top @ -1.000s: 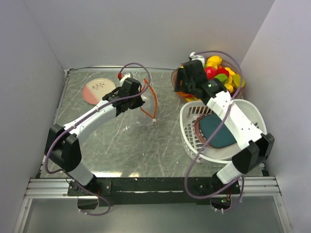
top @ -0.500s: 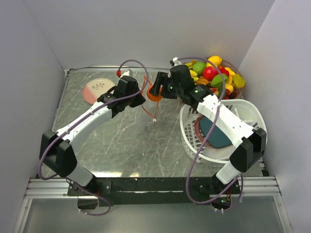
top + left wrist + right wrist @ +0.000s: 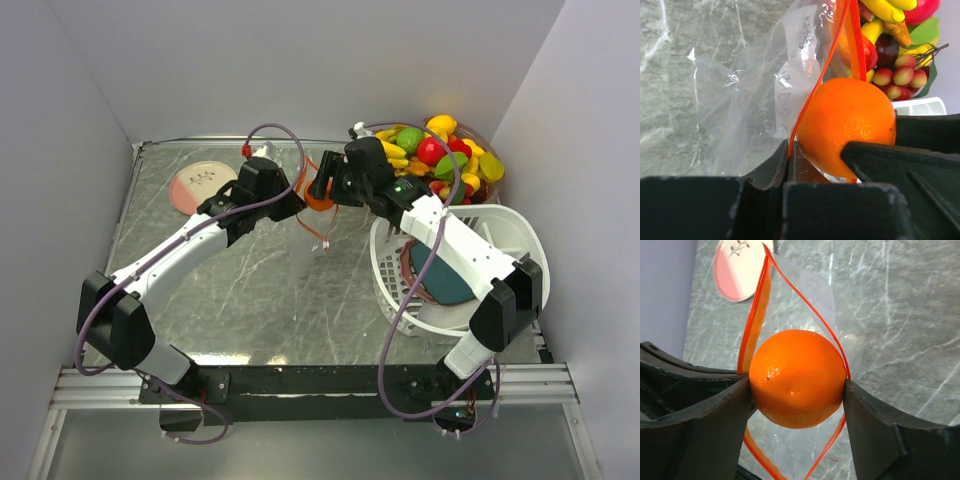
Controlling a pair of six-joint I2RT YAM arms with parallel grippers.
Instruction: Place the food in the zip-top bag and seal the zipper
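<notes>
While left fingers [image 3: 762, 175] pinch the zipper [image 3: 812, 95], the orange [image 3: 797, 377] sits clamped between right fingers [image 3: 710, 425]

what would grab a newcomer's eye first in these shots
A bright orange clamped in the right arm's jaws, poised at the open mouth of the clear zip-top bag above the middle of the table. The left arm's jaws pinch the bag by its orange-red zipper, holding it up. At the far right corner, a colourful heap of toy fruit also draws the eye.
</notes>
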